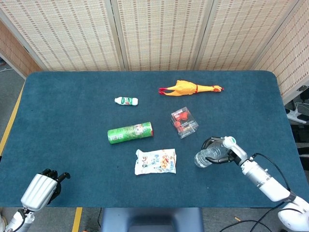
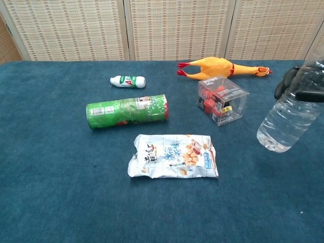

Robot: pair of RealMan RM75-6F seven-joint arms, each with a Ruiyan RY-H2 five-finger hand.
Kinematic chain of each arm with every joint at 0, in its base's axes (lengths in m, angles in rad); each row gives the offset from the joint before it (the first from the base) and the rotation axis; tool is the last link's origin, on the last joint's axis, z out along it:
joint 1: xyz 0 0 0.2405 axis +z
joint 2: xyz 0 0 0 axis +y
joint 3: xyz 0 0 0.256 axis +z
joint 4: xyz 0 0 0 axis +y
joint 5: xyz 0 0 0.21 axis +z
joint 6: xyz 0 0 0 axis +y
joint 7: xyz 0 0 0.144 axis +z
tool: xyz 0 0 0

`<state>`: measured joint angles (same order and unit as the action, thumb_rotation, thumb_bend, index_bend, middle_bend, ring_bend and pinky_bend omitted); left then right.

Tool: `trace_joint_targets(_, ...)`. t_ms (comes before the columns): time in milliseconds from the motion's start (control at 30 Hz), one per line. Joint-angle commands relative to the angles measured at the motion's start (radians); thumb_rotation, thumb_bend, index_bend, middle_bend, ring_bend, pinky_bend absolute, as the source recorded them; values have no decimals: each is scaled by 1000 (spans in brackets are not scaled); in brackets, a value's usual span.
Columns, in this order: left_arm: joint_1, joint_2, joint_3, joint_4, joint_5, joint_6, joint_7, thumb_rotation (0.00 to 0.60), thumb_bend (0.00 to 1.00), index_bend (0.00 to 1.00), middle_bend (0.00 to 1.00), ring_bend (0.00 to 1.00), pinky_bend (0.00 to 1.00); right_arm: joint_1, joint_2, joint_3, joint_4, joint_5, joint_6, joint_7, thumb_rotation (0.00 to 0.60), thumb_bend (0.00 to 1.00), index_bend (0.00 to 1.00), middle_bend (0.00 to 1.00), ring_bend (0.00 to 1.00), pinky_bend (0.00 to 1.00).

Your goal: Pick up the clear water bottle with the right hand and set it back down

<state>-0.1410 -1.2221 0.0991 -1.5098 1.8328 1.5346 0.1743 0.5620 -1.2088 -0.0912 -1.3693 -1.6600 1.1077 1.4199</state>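
The right hand [image 1: 227, 151] is wrapped around the clear water bottle [image 2: 289, 117], holding it tilted, base toward the snack bag [image 2: 173, 156] and to that bag's right. The left hand [image 1: 42, 187] rests well left of the bag, fingers curled in on nothing.

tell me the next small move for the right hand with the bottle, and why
Probably tip the bottle upright and lower it onto the table. The right hand grips it around the middle, and it hangs tilted with its base pointing toward the snack bag, apparently off the cloth. Bare table lies beneath it, so setting it straight down there looks safe.
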Motion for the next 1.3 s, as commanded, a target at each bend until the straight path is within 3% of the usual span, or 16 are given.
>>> trace_joint_targets(33,-1,0,0,0,1,-1,1,600,444,436,635,548,548,-10,-47,36,106,168,-96,-410,600,446,824,769,583,510)
trace_joint_targets(100,0,-1,1,0,0,-2,2,600,444,436,635,548,548,-34,-97,72,126,245,-75,-627,600,446,824,769,583,510)
trace_joint_targets(200,0,0,0,0,-2,-3,2,600,444,437,634,548,547,-54,-133,100,105,286,-40,-773,600,446,824,769,583,510)
trace_joint_targets(500,-1,0,0,2,-1,-2,-4,600,444,437,635,548,547,-74,-66,111,-106,124,110,-830,600,446,824,769,584,510)
trace_joint_targets(700,-1,0,0,2,0,0,-6,600,444,437,635,549,547,-70,-2,110,-218,61,136,-807,600,446,824,769,584,511)
trace_joint_targets(867,-1,0,0,3,-1,0,-6,600,444,437,635,548,547,-77,-41,110,-136,124,83,-865,600,446,824,769,584,511)
trace_joint_targets(1067,-1,0,0,2,-2,-3,-3,600,445,437,635,548,547,-88,-174,136,76,202,54,-929,600,446,824,769,584,511)
trace_joint_targets(1167,-1,-1,0,1,-4,-5,1,600,444,437,635,548,548,-92,-178,146,67,170,95,-899,600,446,825,769,585,511)
trace_joint_targets(1300,-2,-1,1,1,-4,-8,3,600,444,437,635,548,548,-102,-131,152,-26,96,184,-888,600,446,824,769,584,511)
